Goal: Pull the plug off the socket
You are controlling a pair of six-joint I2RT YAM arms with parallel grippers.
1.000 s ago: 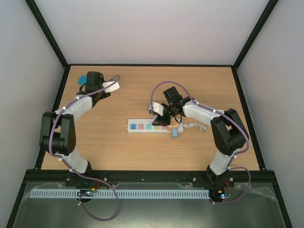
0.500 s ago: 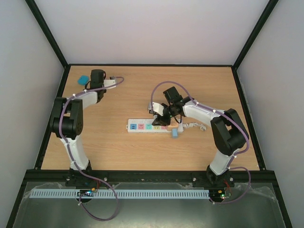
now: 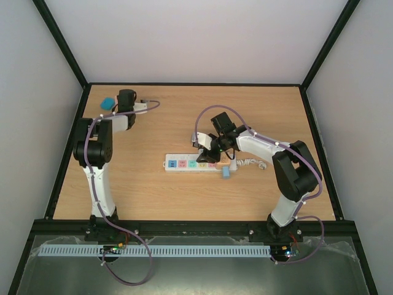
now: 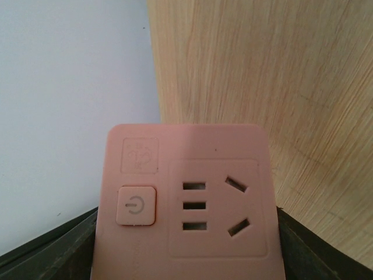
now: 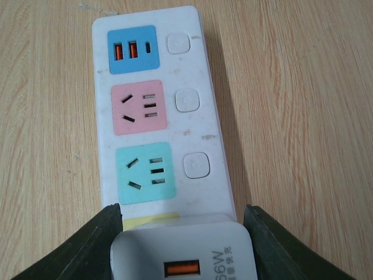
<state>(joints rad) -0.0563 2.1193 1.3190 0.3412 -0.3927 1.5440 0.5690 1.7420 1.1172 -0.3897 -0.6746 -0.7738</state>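
Note:
The socket (image 3: 190, 164) is a long white power strip in the middle of the table. The right wrist view shows its blue, pink and green outlets (image 5: 157, 116). A white plug (image 5: 186, 256), a charger block with an orange USB port, sits in the yellow outlet. My right gripper (image 3: 212, 147) is over that end, and its jaws (image 5: 182, 210) press the plug's two sides. My left gripper (image 3: 126, 98) is at the far left of the table. It is shut (image 4: 186, 216) on a pink adapter block (image 4: 186, 198) with a power button.
A blue object (image 3: 108, 102) lies beside my left gripper near the table's back left edge. A small light blue block (image 3: 226, 173) lies against the strip's right end. The strip's white cord (image 3: 252, 163) curls to the right. A white wall (image 4: 70, 87) is close behind the pink adapter.
My left arm has folded back, its elbow swinging toward the rear and slightly inward, with the gripper staying near the blue object. My right arm has barely moved.

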